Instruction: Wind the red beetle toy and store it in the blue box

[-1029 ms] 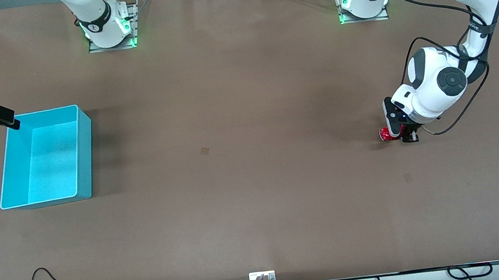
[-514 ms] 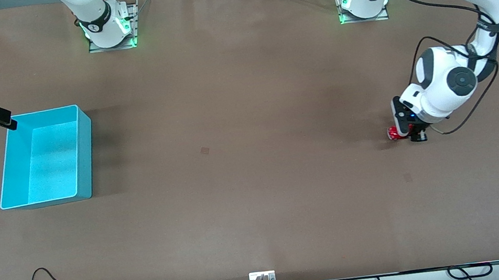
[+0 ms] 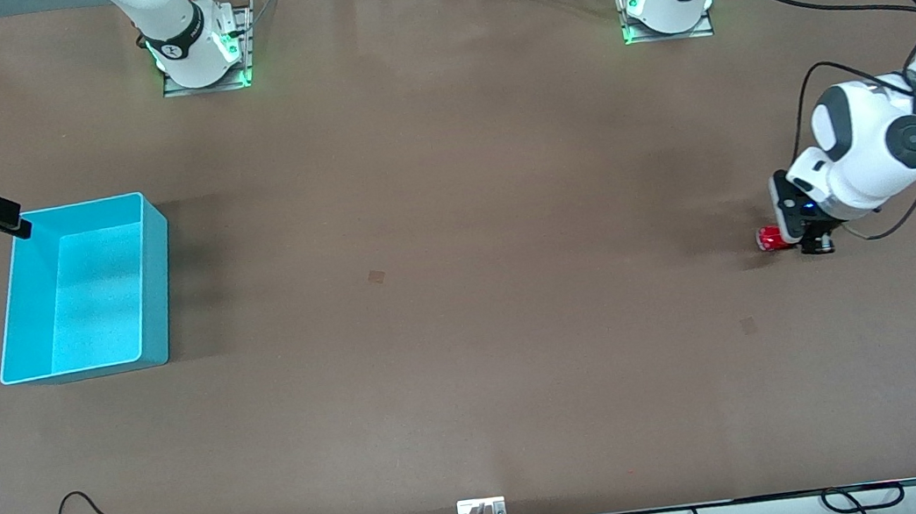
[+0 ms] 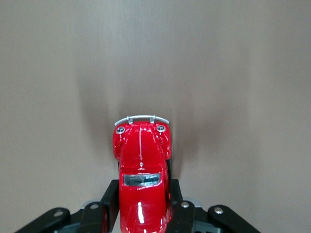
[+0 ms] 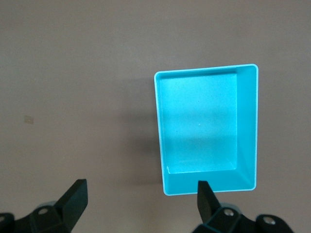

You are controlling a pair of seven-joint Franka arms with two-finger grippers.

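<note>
While left gripper (image 3: 801, 240) jaws clamp red beetle toy (image 4: 141, 174), rear hidden; right gripper (image 5: 141, 199) wide.

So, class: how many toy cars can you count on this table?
1. The red beetle toy sits toward the left arm's end of the table, clamped in the left gripper. The blue box holds none.

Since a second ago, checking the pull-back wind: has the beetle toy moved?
Yes. The red beetle toy, in the left hand, shifted away from the blue box.
</note>
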